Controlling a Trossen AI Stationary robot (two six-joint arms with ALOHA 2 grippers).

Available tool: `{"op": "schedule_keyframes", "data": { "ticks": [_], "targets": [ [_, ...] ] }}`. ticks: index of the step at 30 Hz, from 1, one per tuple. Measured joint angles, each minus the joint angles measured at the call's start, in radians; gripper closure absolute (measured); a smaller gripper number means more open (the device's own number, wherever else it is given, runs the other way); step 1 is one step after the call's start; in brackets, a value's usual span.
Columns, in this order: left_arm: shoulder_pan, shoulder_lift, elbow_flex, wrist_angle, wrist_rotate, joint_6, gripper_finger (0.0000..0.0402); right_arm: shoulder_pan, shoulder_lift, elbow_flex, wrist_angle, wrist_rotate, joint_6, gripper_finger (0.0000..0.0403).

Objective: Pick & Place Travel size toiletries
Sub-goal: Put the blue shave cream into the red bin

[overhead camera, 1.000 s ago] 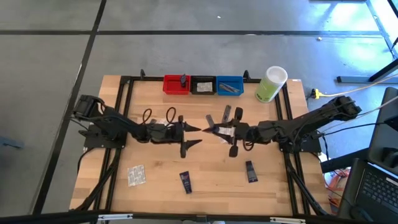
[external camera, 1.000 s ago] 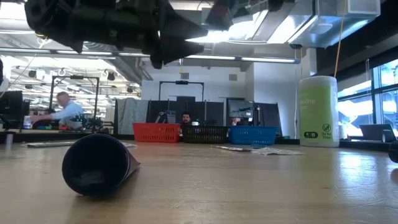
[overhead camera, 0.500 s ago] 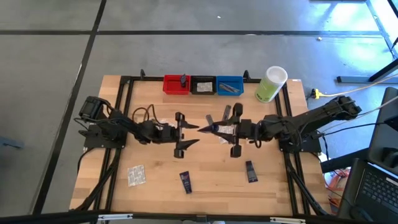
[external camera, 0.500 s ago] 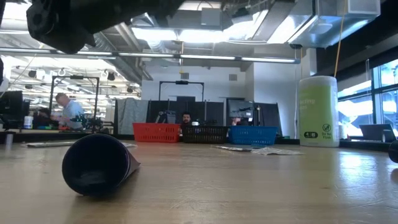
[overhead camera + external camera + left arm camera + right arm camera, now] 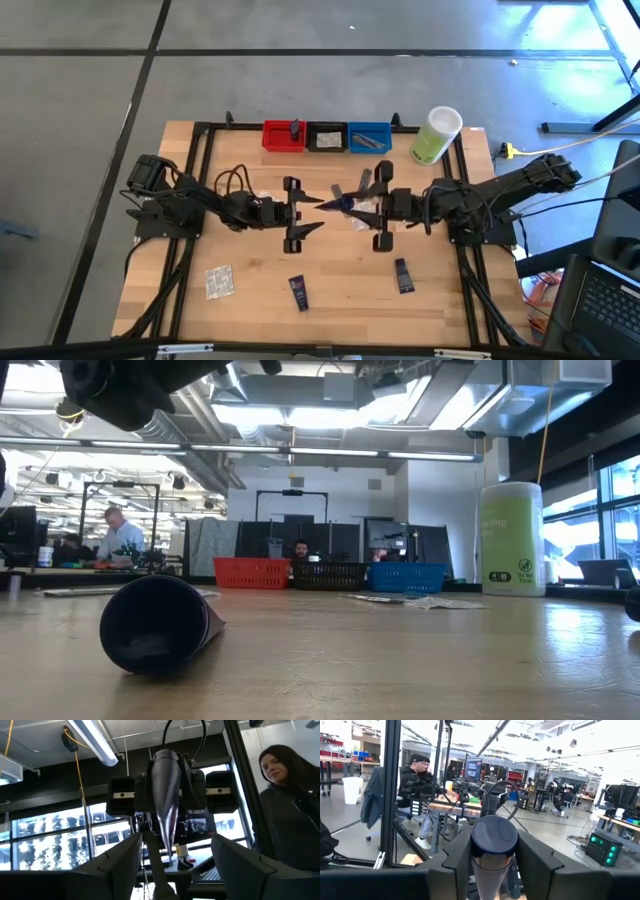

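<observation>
My right gripper (image 5: 352, 206) is raised above the middle of the table and is shut on a dark navy mini tube (image 5: 492, 855). The left wrist view shows the same tube (image 5: 167, 795) from the front. My left gripper (image 5: 318, 214) faces it from the table's left, open and tipped upward, with nothing between its fingers (image 5: 117, 865). Lying flat on the table are two more navy tubes (image 5: 298, 292) (image 5: 403, 275), a clear packet (image 5: 219, 281), and packets and sachets (image 5: 358, 216) under the right gripper. My right gripper pinches the navy tube between its two fingers (image 5: 457, 857), on the sides of the body just below the round cap (image 5: 494, 837). The fingers reach in roughly level from the table's right. The tube slants, cap up and narrow crimped end (image 5: 169, 842) down toward my left gripper, clear of the table.
A red bin (image 5: 283, 135), a black bin (image 5: 326, 136) and a blue bin (image 5: 369, 137) line the far edge. A tall pale-green container (image 5: 435, 135) stands to their right. The black frame rail (image 5: 195, 200) borders the table. A person (image 5: 290, 805) stands beyond it.
Both grippers have risen from the table. My left gripper has tipped its fingers upward and rolled, staying open. My right gripper has carried the navy tube up with it. The items on the table have not moved.
</observation>
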State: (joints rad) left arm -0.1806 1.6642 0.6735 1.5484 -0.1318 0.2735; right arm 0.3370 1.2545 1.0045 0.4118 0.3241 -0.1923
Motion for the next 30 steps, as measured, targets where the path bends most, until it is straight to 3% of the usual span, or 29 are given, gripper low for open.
{"op": "schedule_keyframes", "data": {
  "ticks": [4, 8, 14, 19, 26, 30],
  "targets": [
    [0.001, 0.0, 0.001, 0.006, 0.0, 0.003, 0.0165, 0.0, 0.0, 0.002, 0.001, 0.0, -0.004, 0.0254],
    [0.019, 0.0, 0.004, 0.017, 0.02, 0.002, 0.0182, 0.0, 0.0, 0.002, 0.013, 0.0, -0.026, 0.0269],
    [0.053, 0.0, 0.049, -0.008, 0.091, -0.027, 0.0223, 0.0, 0.0, 0.002, 0.025, 0.0, -0.033, 0.0269],
    [0.063, 0.0, 0.053, -0.029, 0.092, -0.05, 0.0256, 0.0, 0.0, 0.002, 0.025, 0.0, -0.032, 0.0252],
    [0.065, 0.0, 0.053, -0.031, 0.093, -0.061, 0.0314, 0.0, 0.0, 0.002, 0.025, 0.0, -0.033, 0.0277],
    [0.065, 0.0, 0.053, -0.031, 0.093, -0.061, 0.0353, 0.0, 0.0, 0.002, 0.025, 0.0, -0.033, 0.0259]
  ]
}}
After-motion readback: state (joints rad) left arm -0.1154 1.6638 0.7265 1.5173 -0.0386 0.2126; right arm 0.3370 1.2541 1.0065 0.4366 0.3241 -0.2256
